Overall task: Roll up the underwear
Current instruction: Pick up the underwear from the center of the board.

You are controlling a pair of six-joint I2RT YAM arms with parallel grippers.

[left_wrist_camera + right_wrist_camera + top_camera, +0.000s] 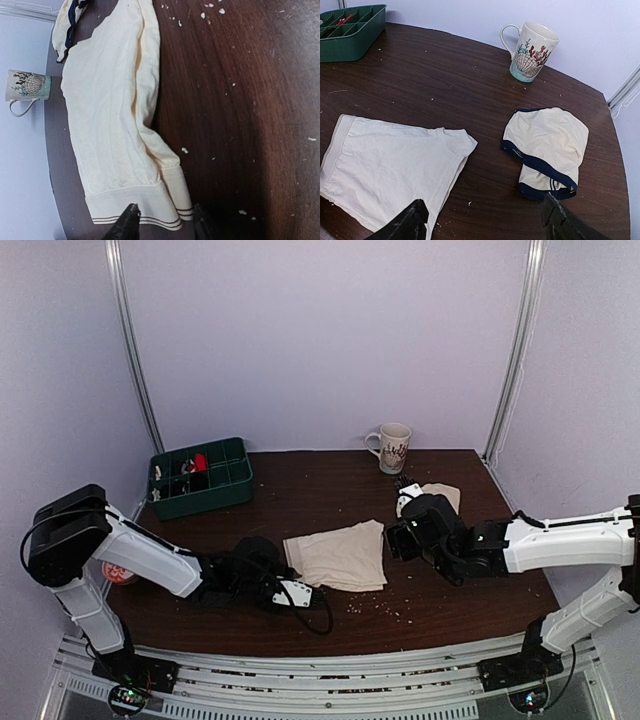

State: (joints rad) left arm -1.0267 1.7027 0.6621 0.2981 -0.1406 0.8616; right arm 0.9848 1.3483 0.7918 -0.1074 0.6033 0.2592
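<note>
- Underwear (340, 558) is lying flat mid-table, nearer the front edge; soft, light, probably bunching easily.
- Left gripper (165, 222) is down at the table, closing but still empty, at the waistband (135, 207), the likeliest hold.
- Right gripper (485, 225) is gaping wide, empty.

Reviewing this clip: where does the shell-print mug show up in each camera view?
Top external: the mug stands at the table's far edge, right of centre.
Left wrist: mug at the left edge, seen turned sideways.
Right wrist: mug near the top, right of centre.
Shared landmark: the flat cream underwear, in all three views.
</note>
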